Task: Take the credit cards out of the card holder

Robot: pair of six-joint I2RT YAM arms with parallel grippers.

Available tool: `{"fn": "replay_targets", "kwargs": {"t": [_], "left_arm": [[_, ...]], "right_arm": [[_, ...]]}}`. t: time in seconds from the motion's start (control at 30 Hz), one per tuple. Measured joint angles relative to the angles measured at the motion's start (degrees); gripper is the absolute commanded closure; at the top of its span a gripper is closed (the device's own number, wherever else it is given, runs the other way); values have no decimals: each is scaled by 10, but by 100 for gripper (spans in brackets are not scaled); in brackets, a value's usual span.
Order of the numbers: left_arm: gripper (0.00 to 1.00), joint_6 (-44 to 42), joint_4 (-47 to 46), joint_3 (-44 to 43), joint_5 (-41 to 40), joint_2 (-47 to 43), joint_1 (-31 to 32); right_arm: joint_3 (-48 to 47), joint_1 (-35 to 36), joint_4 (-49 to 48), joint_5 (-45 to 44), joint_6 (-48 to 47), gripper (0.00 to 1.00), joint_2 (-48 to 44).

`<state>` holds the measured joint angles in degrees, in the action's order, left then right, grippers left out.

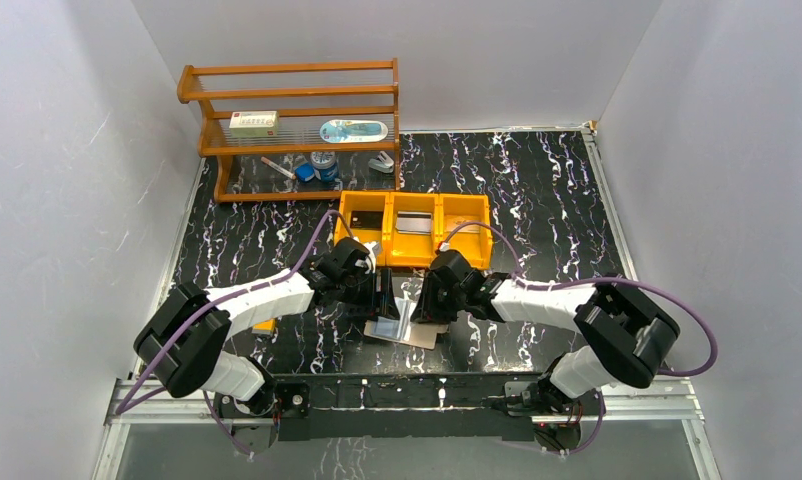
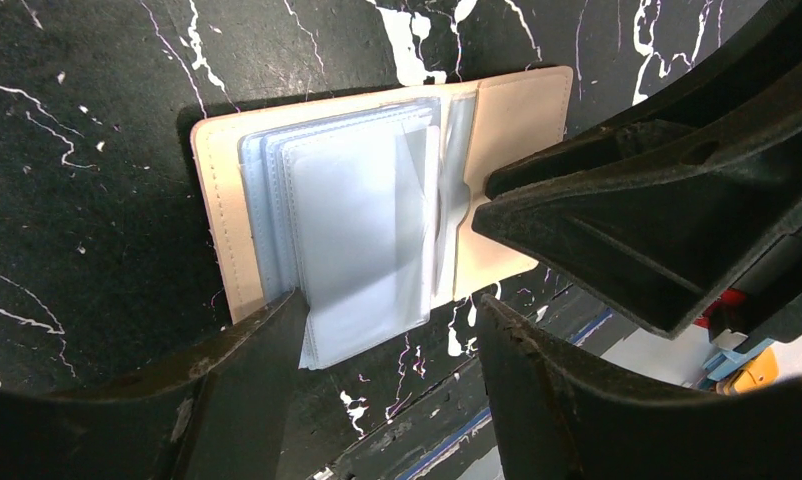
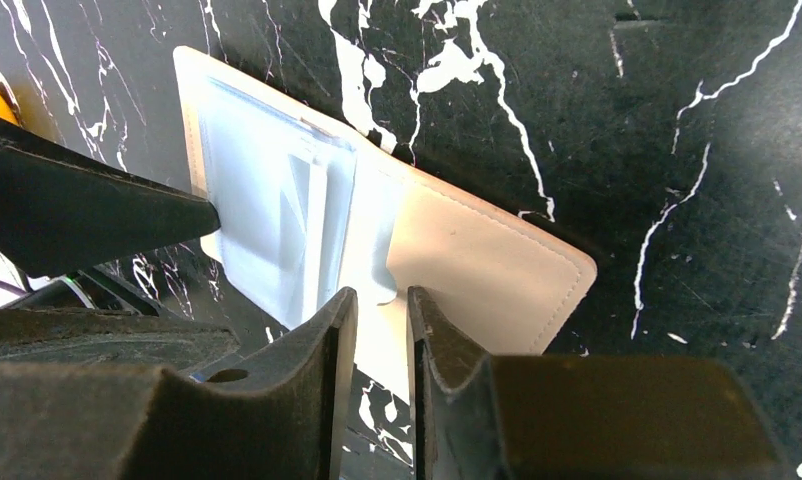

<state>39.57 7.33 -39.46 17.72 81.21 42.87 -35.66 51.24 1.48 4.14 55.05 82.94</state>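
Left gripper (image 2: 392, 310): jaws released and wide apart, straddling the near edge of the plastic sleeves (image 2: 347, 220). One finger (image 2: 257, 360) touches the lower corner of the sleeve stack and the other stands clear of it; nothing is held. Right gripper (image 3: 382, 300): jaws drawn nearly together with a narrow slit left, set over the near edge of the bare beige flap just beside the sleeves. They do not pinch the flap. Card holder (image 1: 402, 325): spread open and flat on the black marbled table (image 1: 557, 200), between the two grippers and near the arm bases, sleeves fanned on one half, plain flap on the other. Just beyond it is the orange tray (image 1: 417, 196). Credit cards (image 1: 414, 222) lie there, a grey one in the middle compartment and a dark one in the left. A wooden rack (image 1: 297, 100) stands at the far edge.
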Motion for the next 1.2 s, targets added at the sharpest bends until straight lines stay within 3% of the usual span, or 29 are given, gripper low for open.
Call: {"fn": "replay_targets", "kwargs": {"t": [0.4,0.73,1.03,1.2], "left_arm": [[39,0,6,0,-5,-4,0],[39,0,9,1,-7,-4,0],[34,0,11,1,-7,-7,0],[33,-3,21,1,-10,-19,1]], "right_arm": [[-19,-2,-11,22,-13,70,5],[-36,-2,-41,36,-6,65,35],[-34,-2,-54,35,5,93,72],[-19,-2,-71,35,9,95,70]]}}
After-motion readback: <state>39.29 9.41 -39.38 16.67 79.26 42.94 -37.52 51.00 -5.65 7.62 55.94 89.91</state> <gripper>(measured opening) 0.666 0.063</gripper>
